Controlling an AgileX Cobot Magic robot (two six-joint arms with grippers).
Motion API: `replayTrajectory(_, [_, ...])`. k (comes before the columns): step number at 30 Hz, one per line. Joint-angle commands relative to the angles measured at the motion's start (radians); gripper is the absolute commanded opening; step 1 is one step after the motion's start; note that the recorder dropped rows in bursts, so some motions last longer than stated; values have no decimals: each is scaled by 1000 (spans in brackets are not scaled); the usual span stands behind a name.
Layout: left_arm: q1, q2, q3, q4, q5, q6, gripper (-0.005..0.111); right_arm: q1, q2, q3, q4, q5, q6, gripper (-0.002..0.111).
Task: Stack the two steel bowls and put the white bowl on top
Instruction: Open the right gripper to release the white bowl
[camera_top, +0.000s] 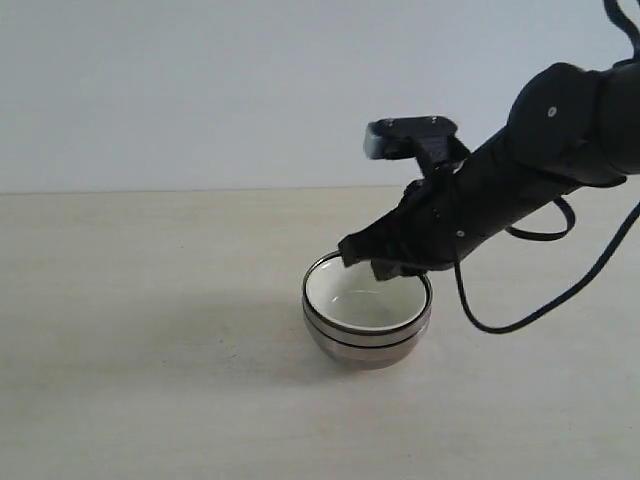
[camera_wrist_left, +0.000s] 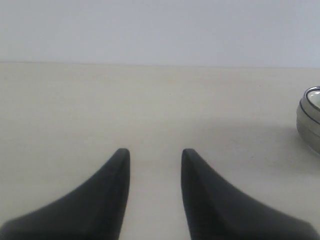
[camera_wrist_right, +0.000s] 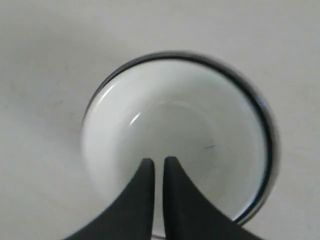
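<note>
Beige matte tabletop (camera_top: 150, 380), largest item: bare apart from one stack, standing right of centre in the exterior view. Black right arm (camera_top: 540, 150), cable (camera_top: 520, 320) trailing: it reaches down over the stack's far rim. Two shiny round steel bowls (camera_top: 366, 352): nested one in the other, seam visible. Small cream-white ceramic bowl (camera_top: 362, 300): seated inside the upper steel bowl, level, so you may judge the stacking done. Right gripper (camera_wrist_right: 159, 161): jaws drawn nearly together, only a slim gap, nothing seen between them, tips hanging over the white bowl's hollow. Left gripper (camera_wrist_left: 152, 152): jaws spread, empty, raised over bare table well apart from the stack. What remains for you, by judgement: lift the right arm clear without nudging the rim. Nothing else stands in the way.
</note>
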Motion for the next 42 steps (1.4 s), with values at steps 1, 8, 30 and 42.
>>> replayTrajectory(1, [3, -3, 4, -1, 1, 3, 32, 76, 9, 2, -3, 30, -37, 0])
replayTrajectory(8, [3, -3, 4, -1, 1, 3, 32, 104, 86, 2, -1, -11, -22, 0])
replayTrajectory(30, [3, -3, 4, -1, 1, 3, 32, 64, 10, -2, -66, -294, 49, 0])
replayTrajectory(42, [3, -3, 4, -1, 1, 3, 32, 47, 175, -2, -66, -523, 74, 0])
